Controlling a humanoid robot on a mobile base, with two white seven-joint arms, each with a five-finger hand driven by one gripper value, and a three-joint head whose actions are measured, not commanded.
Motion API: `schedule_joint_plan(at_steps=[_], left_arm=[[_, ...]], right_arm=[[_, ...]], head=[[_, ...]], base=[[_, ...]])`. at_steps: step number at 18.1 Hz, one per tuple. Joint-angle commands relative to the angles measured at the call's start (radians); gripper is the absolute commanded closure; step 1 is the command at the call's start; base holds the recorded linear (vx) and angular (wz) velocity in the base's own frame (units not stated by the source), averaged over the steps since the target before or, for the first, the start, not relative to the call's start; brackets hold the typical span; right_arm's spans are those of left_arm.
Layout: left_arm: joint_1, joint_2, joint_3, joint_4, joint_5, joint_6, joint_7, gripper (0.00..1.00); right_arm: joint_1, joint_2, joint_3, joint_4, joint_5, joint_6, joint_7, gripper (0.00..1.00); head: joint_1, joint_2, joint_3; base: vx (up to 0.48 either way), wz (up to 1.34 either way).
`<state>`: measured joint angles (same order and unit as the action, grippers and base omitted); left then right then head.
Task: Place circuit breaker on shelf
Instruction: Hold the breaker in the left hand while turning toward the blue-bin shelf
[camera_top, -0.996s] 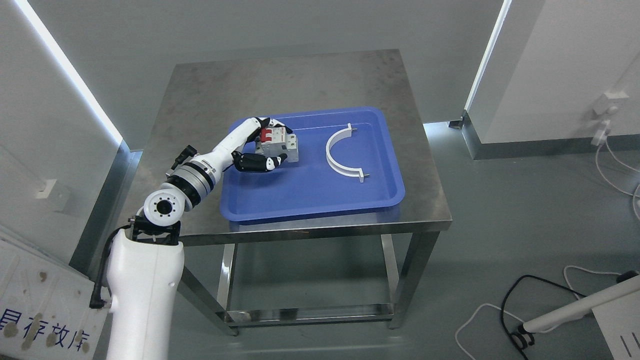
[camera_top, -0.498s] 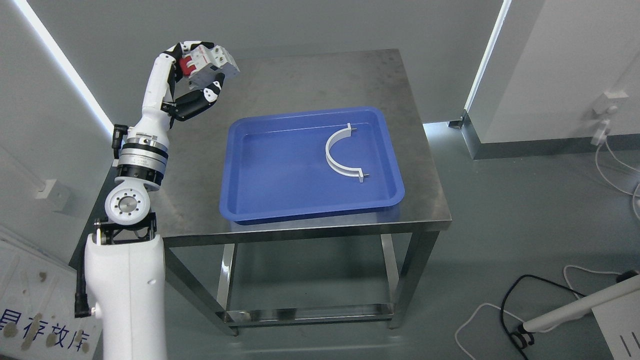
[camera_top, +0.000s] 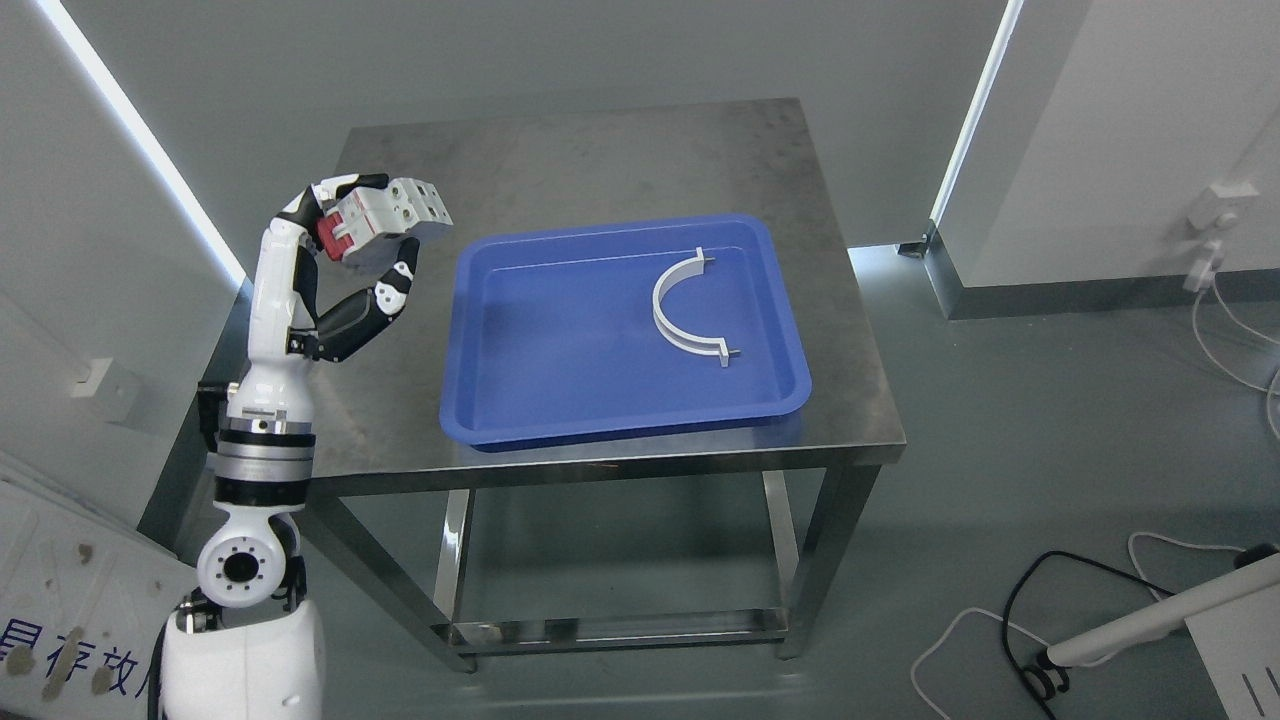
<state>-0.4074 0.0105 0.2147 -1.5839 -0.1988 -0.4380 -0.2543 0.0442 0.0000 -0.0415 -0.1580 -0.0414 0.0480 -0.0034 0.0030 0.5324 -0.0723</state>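
Head view shows the left hand (camera_top: 345, 255) raised on an upright forearm, its fingers (camera_top: 372, 183) and dark thumb clamped on the circuit breaker (camera_top: 385, 222). The breaker is a white block with a red switch part on the side facing the palm; it is held in the air, tilted, clear of every surface. Taking the blue tray (camera_top: 620, 400) as the landmark, the breaker hangs just beyond the tray's far left corner, above the bare steel of the counter (camera_top: 560, 160) and not over the tray itself. The left arm rises from the lower left of the picture, passing the counter's left edge well to the left of the tray. Inside the tray, toward its right half, lies a white half-ring clamp (camera_top: 680, 315), its open side facing right, resting flat on the tray floor and apart from the tray walls. The tray sits on the near part of the counter, its front rim close to the counter's front edge. On the floor, well to the right of the tray and below it in the picture, lie black and white cables (camera_top: 1010, 610)
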Motion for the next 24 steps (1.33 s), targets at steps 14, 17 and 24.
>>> schedule_joint_plan(at_steps=[14, 17, 24], left_arm=[[0.16, 0.007, -0.046, -0.1, 0.016, -0.14, -0.065, 0.89], [0.174, 0.007, -0.044, -0.102, 0.016, -0.166, -0.086, 0.89], [0.185, 0.007, -0.041, -0.102, 0.018, -0.176, -0.088, 0.89]], right_arm=[[0.0, -0.017, 0.0, 0.0, 0.0, 0.0, 0.0, 0.0], [0.0, -0.017, 0.0, 0.0, 0.0, 0.0, 0.0, 0.0], [0.0, -0.017, 0.0, 0.0, 0.0, 0.0, 0.0, 0.0]], head=[[0.0, 0.0, 0.0], [0.0, 0.0, 0.0], [0.0, 0.0, 0.0]], base=[[-0.014, -0.02], [-0.065, -0.09], [-0.093, -0.15]])
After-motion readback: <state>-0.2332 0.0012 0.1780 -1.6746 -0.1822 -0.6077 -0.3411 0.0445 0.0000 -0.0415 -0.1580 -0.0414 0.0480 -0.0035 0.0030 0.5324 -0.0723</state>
